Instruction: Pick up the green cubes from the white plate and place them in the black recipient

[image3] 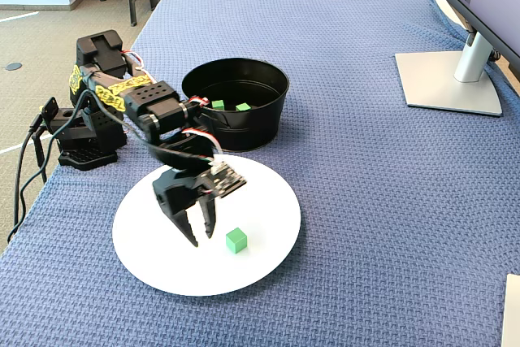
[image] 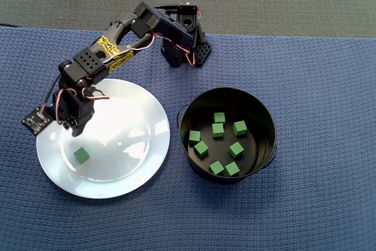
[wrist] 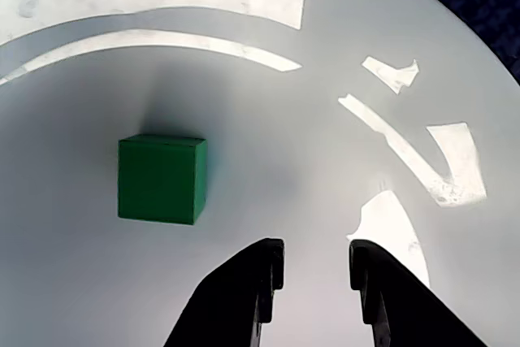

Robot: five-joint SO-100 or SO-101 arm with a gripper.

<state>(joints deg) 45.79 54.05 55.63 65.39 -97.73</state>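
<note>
- Green cubes, overhead view: one cube [image: 81,155] lies on the white plate [image: 141,163]; eight more [image: 218,130] sit inside the black recipient [image: 265,116] to the plate's right. Gripper [image: 75,132] hangs over the plate, apart from the cube.
- Wrist view: fingers [wrist: 262,282] spread slightly, nothing between them; the cube [wrist: 161,179] is up-left, untouched.
- Fixed view: gripper [image3: 201,236] points down just left of the cube [image3: 236,240].

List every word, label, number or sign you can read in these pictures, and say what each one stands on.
No text can be read.
Yellow band with black marks on the arm: too small and blurred to read.
Green cube, white plate, black pot, monitor stand: no lettering visible.
</note>
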